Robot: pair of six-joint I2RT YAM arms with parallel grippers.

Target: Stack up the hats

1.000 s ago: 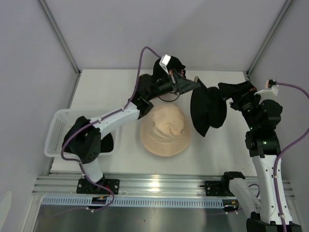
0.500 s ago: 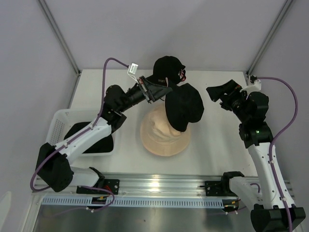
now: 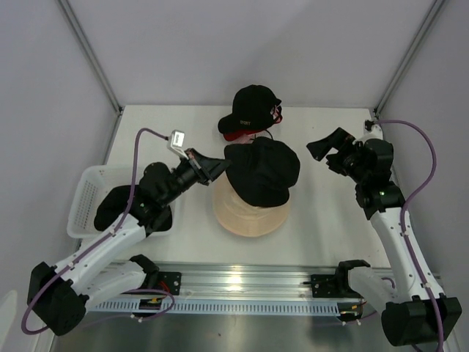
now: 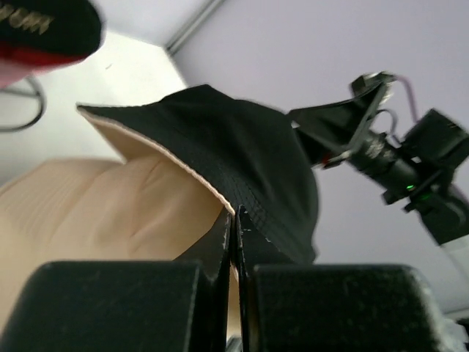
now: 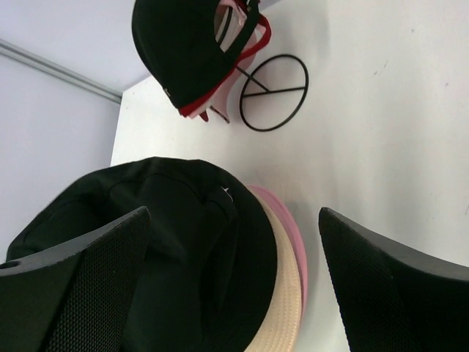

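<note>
1. White surface is carrying the beige hat, with the pink hat peeking out at its brim.
2. Black hat is held over the beige hat.
3. Left tool is pinching the black hat's brim.
4. Right tool is hovering, fingers spread, apart from the hats.

The light is bright and even, apparently from overhead: shadows on the white table are soft and sit close under things. A pale glare streak lies on the ribbed aluminium rail. From above, the black fabric bucket hat reads as nearly flat black. In the left wrist view, the dark fingers of the left gripper are out of focus, and the black baseball cap with red under-visor is blurred. The right wrist view is sharp, showing pad texture on the fingers of the right gripper.
</note>
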